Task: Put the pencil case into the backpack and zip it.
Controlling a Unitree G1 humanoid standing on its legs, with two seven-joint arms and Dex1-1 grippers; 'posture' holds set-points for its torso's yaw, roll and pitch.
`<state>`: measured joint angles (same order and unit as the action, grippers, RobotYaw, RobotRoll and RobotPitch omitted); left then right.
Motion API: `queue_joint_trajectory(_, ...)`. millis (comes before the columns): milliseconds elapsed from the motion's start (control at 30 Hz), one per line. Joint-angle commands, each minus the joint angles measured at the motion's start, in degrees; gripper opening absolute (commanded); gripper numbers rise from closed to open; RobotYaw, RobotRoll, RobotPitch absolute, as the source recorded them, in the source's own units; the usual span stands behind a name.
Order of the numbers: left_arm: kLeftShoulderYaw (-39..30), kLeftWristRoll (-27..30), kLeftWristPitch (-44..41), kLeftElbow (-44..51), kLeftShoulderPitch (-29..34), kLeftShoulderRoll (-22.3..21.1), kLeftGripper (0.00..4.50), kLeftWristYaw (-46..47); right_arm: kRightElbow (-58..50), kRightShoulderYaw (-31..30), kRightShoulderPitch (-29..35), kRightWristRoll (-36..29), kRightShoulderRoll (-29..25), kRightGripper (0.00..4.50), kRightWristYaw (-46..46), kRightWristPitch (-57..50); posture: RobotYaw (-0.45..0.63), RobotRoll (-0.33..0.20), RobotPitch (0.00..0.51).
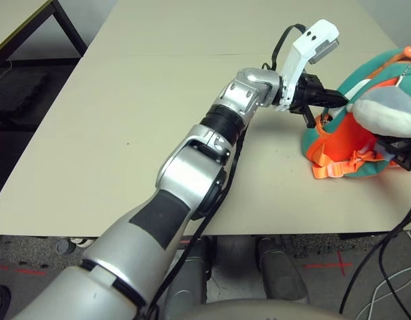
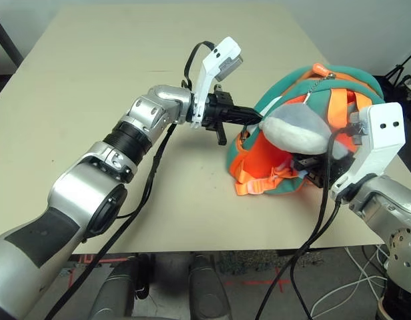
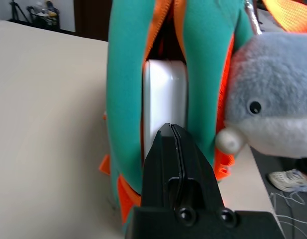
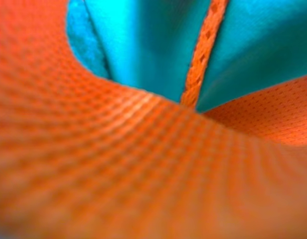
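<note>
At frame right, the left gripper (image 3: 173,130), fingers pressed together, meets the pencil case (image 3: 163,99) inside the backpack (image 2: 285,93); a plush charm (image 2: 295,130) hides the right gripper's fingers, whose state I cannot tell.

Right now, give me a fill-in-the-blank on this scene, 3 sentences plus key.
1. The white pencil case sits in the backpack's ___ opening.
2. The left gripper's two black fingers are pressed ___, right at the case.
3. The grey plush charm hangs on the backpack's side facing the ___ arm.

Missing words: unzipped; together; right
</note>
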<state>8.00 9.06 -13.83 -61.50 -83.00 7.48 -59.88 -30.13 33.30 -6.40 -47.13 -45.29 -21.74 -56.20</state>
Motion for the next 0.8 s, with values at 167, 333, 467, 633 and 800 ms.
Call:
queue_joint_trajectory(167,3.6,-1.7,1.5,-2.7,2.2,13.2,0.00,1.4,1.4,-4.2,-1.5,0.4,0.1,0.12,-1.3,0.4,-0.14,0.000,0.182)
queue_joint_trajectory(333,2.0,0.3,2.3,-1.3,1.7,12.7,0.00,3.3,4.5,-6.0,-4.7,1.2,-1.4,0.12,-2.8,0.5,-0.09,0.000,0.199)
queue_joint_trajectory(467,0.0,2.8,2.5,3.4,0.2,9.1,0.20,4.1,7.3,-7.2,-6.5,2.4,-2.8,0.12,-4.7,1.0,-0.04,0.000,0.213)
queue_joint_trajectory(633,0.1,4.4,-1.3,19.3,1.5,2.1,1.53,3.9,10.9,-9.4,-9.2,3.8,-4.1,0.12,-7.2,1.4,0.02,0.000,0.235)
queue_joint_trajectory(800,4.1,4.4,-10.5,39.0,9.4,-4.2,3.16,3.1,13.9,-11.1,-11.7,5.4,-4.9,0.12,-8.9,2.0,0.06,0.000,0.256)
